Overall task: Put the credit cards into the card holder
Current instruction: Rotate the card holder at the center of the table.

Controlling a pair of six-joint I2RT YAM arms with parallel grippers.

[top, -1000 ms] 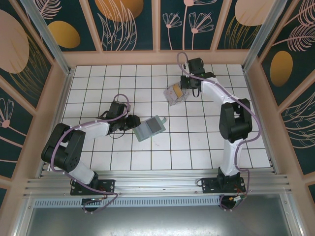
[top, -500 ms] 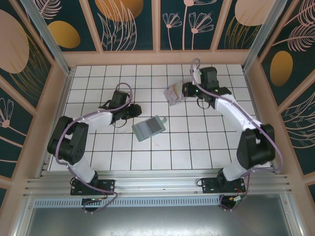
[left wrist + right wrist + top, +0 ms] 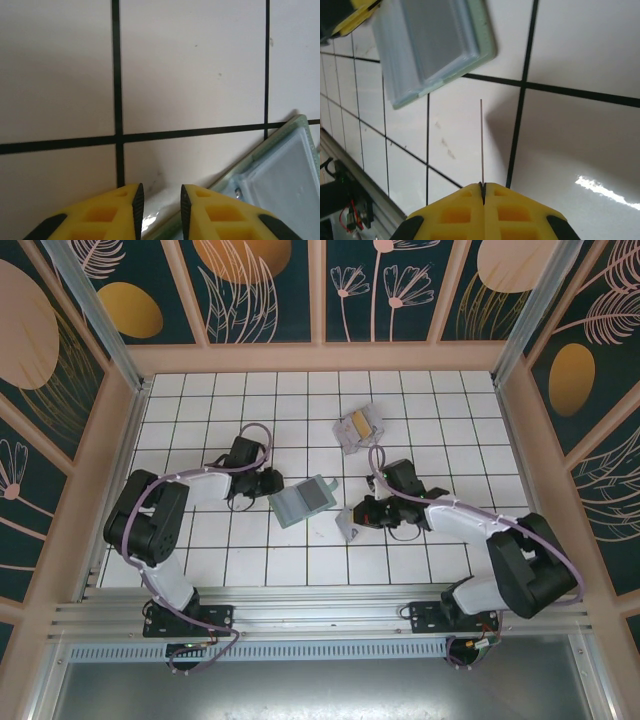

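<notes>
Credit cards point(image 3: 358, 427) lie at the back; right gripper point(image 3: 482, 185) pinches one card point(image 3: 481, 142) beside the open card holder point(image 3: 303, 500); left gripper point(image 3: 159, 194) nearly closed at its edge, grip I cannot tell; next, aim the card into a pocket

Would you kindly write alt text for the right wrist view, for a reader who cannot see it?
The right gripper, yellow-fingered, pinches a thin pale card seen edge-on above the white tiled table. The open sage-green card holder, blue-grey inside, lies at upper left.
</notes>
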